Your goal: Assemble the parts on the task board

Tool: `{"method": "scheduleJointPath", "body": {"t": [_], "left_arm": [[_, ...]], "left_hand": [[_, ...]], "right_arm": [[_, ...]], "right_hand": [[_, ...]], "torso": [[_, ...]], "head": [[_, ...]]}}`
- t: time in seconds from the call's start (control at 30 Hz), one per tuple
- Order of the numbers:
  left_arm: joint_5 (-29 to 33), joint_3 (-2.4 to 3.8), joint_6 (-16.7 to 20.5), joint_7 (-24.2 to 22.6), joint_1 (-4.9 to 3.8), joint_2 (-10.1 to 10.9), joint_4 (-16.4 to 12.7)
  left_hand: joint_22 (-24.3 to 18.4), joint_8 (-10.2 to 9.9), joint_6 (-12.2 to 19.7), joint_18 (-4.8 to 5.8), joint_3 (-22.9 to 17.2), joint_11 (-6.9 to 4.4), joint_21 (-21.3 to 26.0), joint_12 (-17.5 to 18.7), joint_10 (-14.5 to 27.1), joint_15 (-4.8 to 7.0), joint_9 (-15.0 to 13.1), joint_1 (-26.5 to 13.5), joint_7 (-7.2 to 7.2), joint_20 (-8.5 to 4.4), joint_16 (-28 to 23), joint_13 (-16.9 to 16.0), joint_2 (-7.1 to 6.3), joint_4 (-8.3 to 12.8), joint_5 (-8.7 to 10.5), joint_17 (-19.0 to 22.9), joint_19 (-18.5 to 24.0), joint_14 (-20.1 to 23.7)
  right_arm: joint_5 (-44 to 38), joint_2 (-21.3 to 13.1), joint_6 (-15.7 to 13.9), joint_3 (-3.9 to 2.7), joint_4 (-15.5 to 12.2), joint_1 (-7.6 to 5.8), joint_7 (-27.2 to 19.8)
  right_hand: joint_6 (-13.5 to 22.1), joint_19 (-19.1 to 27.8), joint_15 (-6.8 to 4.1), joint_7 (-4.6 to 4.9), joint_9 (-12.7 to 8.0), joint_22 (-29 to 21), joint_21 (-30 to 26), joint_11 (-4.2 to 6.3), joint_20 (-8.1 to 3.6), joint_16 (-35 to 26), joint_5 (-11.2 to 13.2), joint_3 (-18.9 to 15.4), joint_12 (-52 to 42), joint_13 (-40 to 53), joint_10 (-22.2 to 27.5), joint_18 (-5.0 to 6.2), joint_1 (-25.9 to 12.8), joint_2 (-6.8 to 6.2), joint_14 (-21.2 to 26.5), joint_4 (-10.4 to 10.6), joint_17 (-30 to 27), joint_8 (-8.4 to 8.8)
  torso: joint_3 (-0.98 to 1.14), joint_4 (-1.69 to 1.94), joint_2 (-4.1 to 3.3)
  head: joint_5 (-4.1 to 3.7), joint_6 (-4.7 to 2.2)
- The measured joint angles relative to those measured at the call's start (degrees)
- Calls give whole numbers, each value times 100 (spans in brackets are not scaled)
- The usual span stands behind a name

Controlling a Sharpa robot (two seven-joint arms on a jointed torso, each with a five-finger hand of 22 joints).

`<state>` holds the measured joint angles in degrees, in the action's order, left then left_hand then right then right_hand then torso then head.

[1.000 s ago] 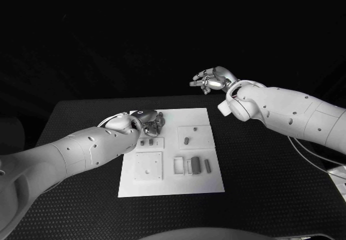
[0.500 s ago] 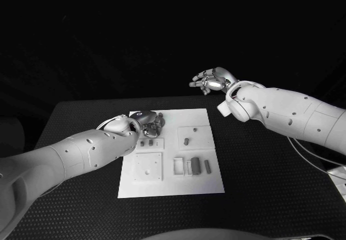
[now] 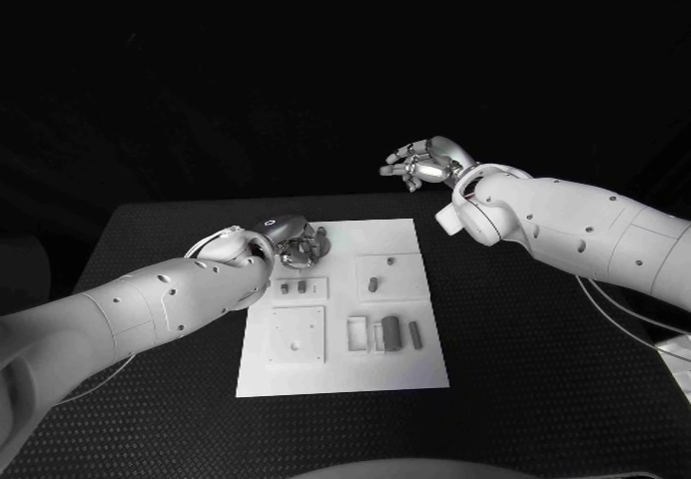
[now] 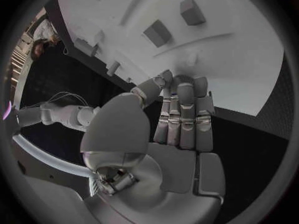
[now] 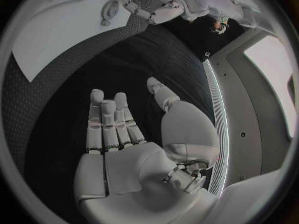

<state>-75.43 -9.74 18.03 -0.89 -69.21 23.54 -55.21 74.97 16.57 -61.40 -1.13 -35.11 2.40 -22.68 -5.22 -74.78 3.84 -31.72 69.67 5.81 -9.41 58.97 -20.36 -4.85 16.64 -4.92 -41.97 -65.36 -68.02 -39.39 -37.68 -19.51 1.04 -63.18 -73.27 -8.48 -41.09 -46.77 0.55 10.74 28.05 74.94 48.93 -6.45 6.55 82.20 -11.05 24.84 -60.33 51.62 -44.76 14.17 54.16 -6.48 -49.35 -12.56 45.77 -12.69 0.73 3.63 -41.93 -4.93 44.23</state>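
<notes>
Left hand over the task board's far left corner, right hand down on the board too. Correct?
Not quite. The left hand is over the task board's far left corner, but the head view shows the right hand raised clear of the board, past its far edge, holding nothing.

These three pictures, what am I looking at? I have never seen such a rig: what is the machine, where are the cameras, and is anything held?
It is a robot with two white arms, each ending in a silver hand. The square picture looks down from its head at a black table. On it lies a white task board with small grey parts. The left hand is over the board's far left corner; whether it touches or holds anything, I cannot tell. The right hand is raised beyond the table, fingers apart, holding nothing. The two round pictures come from cameras at the wrists, each behind its own hand.
</notes>
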Motion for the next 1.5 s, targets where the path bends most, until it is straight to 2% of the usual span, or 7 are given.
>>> {"method": "scheduleJointPath", "body": {"t": [0.17, 0.33, 0.73, 1.13, 1.5], "left_arm": [[107, 106, -43, 0, -14, 166, -175], [196, 138, -181, 13, -63, 357, -338], [294, 132, -544, 58, -85, 548, -375], [330, 128, -660, 68, -79, 535, -236], [338, 120, -684, 63, -46, 436, -81]], "left_hand": [[0, -11, 1, 2, -11, 1, -19, 0, -1, 14, 6, -22, -1, -2, 0, 3, 21, -11, -1, 0, -19, -25], [-1, 11, 3, 1, -11, 1, -23, 0, -1, 14, 5, -32, -2, -1, 26, 4, 31, -11, -1, 1, -19, -26], [-1, 10, -6, 1, -10, 1, -23, 0, -1, 13, 5, -32, 7, 0, 26, 5, 31, -10, 0, 1, -19, -26], [-2, 0, -8, 1, -10, 1, -23, 0, 0, 13, 9, -32, 10, 3, 26, 5, 30, -9, 1, 2, -19, -26], [-2, 2, -7, 1, -9, -20, -23, 1, -11, 12, 14, -42, 11, 11, 26, 3, 39, -9, 10, 2, -27, -26]], "right_arm": [[0, -23, 0, 0, -11, 0, 0], [0, -46, 0, 0, -16, 0, 0], [0, -68, 0, 0, -20, 0, 2], [0, -70, 0, 0, -27, 0, 3], [0, -64, 0, 0, -27, 0, 3]], "right_hand": [[0, 0, 0, 0, -5, 0, 0, 0, 0, 0, 0, 0, 0, -6, 0, 0, 0, 0, 0, 0, 0, 0], [0, 0, 0, 0, -5, -1, 0, 0, 0, 0, 0, 0, 0, -6, 0, 0, 0, 0, 0, 0, 0, 0], [0, 0, 0, -1, -5, -1, 0, 0, 0, 0, 0, 0, 0, -12, 0, 0, 0, 0, 0, 0, -5, 0], [-1, 0, 0, -1, -10, -2, 0, 0, 0, 0, 0, 0, 0, -12, 0, 0, 0, 0, 0, 0, -5, 0], [-8, 0, 0, -8, -10, -2, 0, 0, 0, 0, 0, 0, 0, -17, 0, 0, 0, 0, 0, 0, -5, 0]], "torso": [[-1, 2, 2], [-2, 3, 4], [-3, 3, 3], [-8, 0, 1], [-7, -3, -3]], "head": [[12, -6], [24, -8], [26, 2], [39, 2], [44, 7]]}}
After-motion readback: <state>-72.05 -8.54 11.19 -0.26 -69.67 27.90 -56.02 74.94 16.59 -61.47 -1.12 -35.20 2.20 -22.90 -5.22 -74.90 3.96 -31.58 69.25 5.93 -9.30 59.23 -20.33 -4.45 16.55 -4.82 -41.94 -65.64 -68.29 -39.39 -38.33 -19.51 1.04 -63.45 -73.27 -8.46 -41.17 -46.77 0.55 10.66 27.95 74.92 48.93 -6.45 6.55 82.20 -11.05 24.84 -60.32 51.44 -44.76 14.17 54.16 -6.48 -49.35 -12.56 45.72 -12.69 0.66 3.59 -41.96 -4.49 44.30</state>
